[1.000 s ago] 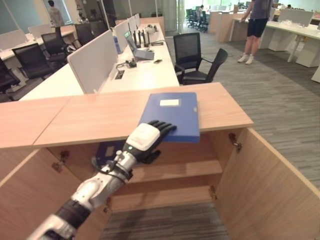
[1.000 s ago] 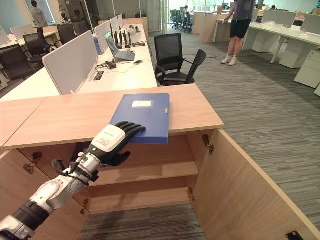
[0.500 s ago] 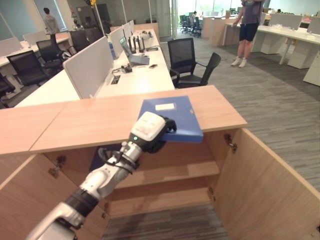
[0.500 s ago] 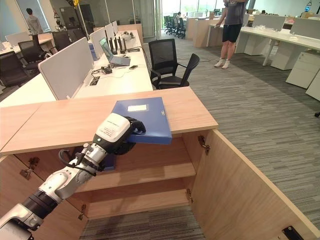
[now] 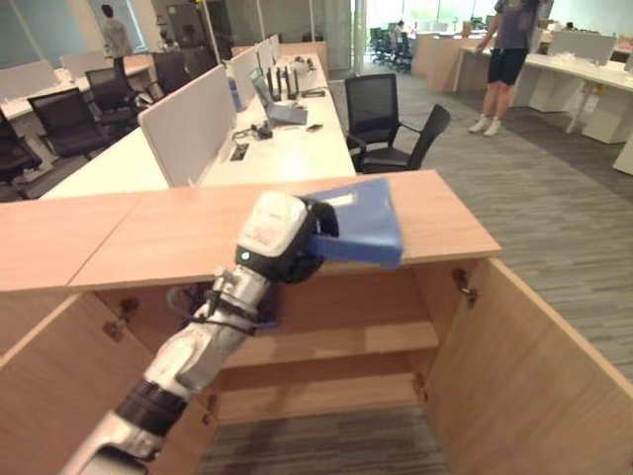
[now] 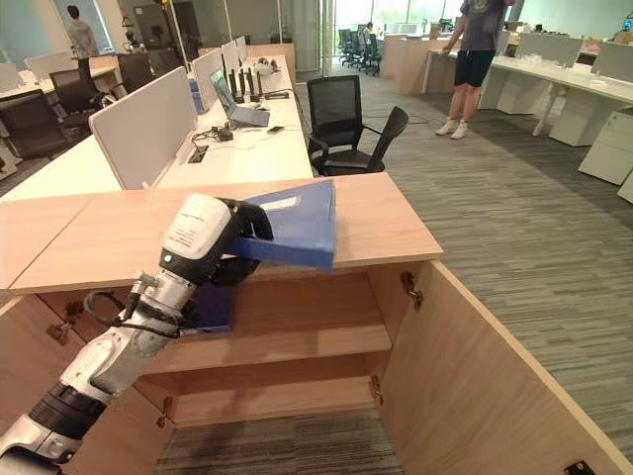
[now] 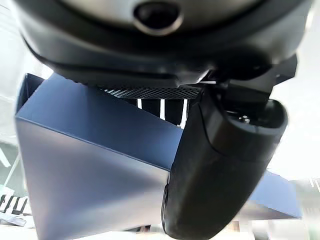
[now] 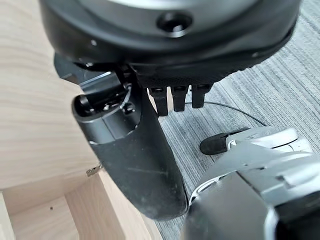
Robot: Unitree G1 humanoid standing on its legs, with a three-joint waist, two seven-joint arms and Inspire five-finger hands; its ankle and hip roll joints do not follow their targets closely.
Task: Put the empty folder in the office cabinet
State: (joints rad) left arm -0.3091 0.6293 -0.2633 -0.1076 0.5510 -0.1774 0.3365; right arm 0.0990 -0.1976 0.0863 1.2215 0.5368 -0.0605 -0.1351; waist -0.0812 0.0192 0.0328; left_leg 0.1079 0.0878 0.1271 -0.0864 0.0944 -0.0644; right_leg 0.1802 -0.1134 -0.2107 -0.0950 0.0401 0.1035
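A blue folder (image 5: 356,223) with a white label is held tilted over the front edge of the wooden cabinet top (image 5: 148,233), its near side raised off the wood. My left hand (image 5: 272,233) is shut on its left near edge; in the left wrist view the thumb (image 7: 220,165) presses on the blue cover (image 7: 90,165). Below it the cabinet stands open, with a bare middle shelf (image 5: 336,341). My right hand (image 8: 170,45) hangs low beside a wooden cabinet panel, over the carpet, with relaxed fingers and nothing in it.
The right cabinet door (image 5: 534,366) swings far out towards me, and the left door (image 5: 49,396) is open too. Another blue folder (image 6: 213,309) lies flat inside on the upper shelf. Behind the cabinet are desks (image 5: 277,139), a black chair (image 5: 391,119) and a standing person (image 5: 504,49).
My left hand went from lying flat over the folder's near edge to gripping it. It has lifted and tilted the folder off the cabinet top.
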